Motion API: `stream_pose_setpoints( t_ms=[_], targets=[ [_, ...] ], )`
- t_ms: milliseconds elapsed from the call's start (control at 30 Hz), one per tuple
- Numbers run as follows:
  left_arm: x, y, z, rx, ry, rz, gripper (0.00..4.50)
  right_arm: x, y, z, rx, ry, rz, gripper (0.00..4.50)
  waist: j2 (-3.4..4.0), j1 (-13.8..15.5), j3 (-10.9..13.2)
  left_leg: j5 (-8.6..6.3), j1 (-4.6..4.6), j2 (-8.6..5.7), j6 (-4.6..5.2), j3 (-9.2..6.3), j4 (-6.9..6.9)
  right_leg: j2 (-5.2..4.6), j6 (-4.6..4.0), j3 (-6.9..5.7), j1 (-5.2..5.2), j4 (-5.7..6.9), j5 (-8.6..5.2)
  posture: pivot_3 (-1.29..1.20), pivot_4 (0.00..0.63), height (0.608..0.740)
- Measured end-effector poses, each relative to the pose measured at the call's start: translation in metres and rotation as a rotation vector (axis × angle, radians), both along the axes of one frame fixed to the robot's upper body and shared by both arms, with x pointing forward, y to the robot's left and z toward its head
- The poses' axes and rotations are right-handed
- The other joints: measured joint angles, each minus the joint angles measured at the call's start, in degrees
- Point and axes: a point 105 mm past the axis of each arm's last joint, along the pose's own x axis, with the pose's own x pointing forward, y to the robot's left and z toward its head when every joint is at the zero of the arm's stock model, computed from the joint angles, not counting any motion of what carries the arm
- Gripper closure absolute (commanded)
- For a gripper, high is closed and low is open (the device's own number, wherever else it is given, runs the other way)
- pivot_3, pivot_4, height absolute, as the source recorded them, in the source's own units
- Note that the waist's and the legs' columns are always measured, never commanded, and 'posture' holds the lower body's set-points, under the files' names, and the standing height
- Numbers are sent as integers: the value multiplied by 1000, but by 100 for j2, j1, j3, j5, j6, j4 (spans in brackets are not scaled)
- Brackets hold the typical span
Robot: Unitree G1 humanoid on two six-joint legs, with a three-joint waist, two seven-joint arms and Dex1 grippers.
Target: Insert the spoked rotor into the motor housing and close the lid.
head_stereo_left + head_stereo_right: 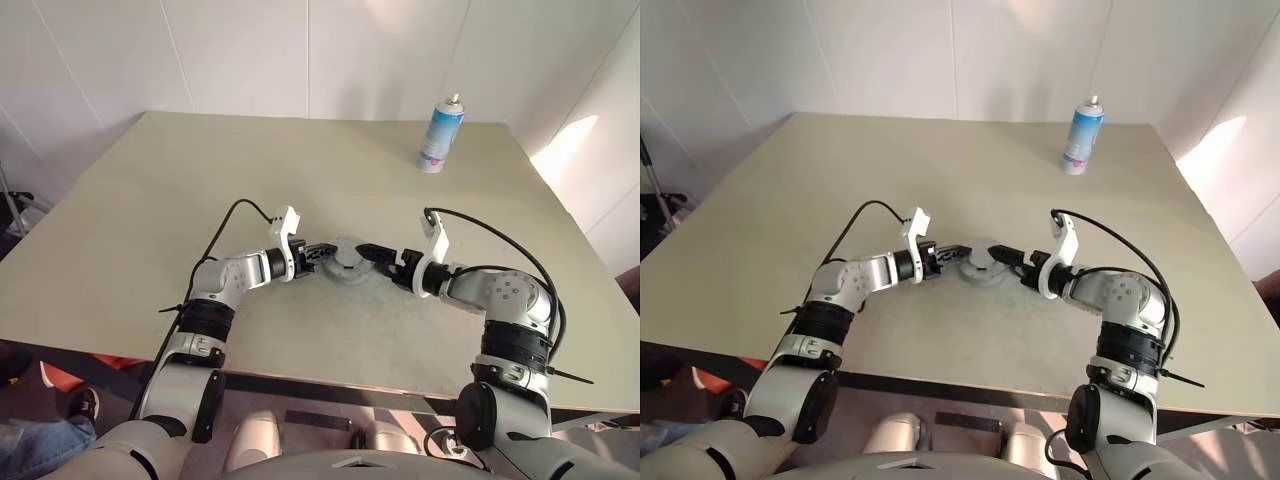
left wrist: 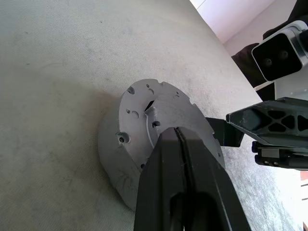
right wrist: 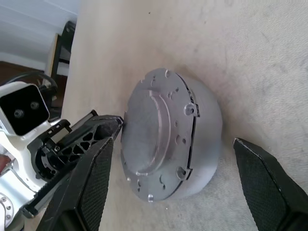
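One round grey metal lid (image 3: 159, 134) sits closed on one grey motor housing (image 3: 204, 144), mid-desk (image 1: 150, 200). The left tool (image 2: 180, 144), fingers pressed together, rests on the lid. The right tool (image 3: 185, 185) stands wide around the housing. One blue spray can (image 1: 440, 135) stands well apart.

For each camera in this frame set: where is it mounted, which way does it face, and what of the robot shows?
Left and right eye views: on the head, looking forward and down over the table; both arms meet at the motor housing, a spray can behind.
Left wrist view: along the shut left end effector, onto the lid.
Right wrist view: between the open right end effector fingers, at the lid.
Shared: both wrist views show the other end effector.
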Motion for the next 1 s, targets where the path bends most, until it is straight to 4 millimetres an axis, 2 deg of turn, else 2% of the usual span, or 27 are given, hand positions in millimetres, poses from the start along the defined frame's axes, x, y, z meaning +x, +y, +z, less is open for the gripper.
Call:
stream_pose_setpoints(
  t_ms=[167, 367, 567, 767, 900, 1000],
  targets=[
    [2, -1, 1, -1, -10, 4, 4500, 5, 13, 0, 30, 16, 18, 14, -1, -2, -1, 13, 10, 12, -20, -2, -34, 21, -5, 0, -3, -1, -1, 0, 0, 740],
    [4, -9, 5, -4, -27, -2, 4500, 7, 25, 3, 53, 25, 47, 14, -5, -133, 0, 21, 5, 18, -33, -1, -56, 33, -35, 6, -26, -1, 5, 0, 0, 740],
    [6, -8, 8, -5, -38, -1, 4500, 3, 34, 7, 65, 51, 99, 14, -5, -156, 0, 26, -7, 65, -62, -1, -72, 83, -100, 3, -48, 0, -5, 0, 0, 740],
    [6, -8, 9, -6, -45, 0, 4500, -2, 38, 8, 67, 67, 132, 14, -5, -147, 0, 39, -2, 80, -85, -1, -100, 96, -124, -8, -59, 2, -19, 0, 0, 740],
    [6, -3, 10, -5, -47, 7, 4500, -2, 37, 8, 70, 67, 136, 14, -5, -146, 1, 35, -2, 80, -92, -1, -100, 96, -124, -8, -59, 1, -20, 0, 0, 740],
    [5, 8, 10, 4, -52, 25, 4500, -3, 38, 8, 71, 68, 139, 14, -4, -145, 1, 35, -2, 81, -93, 0, -101, 96, -125, -8, -60, 3, -20, 0, 0, 740]
  ],
)
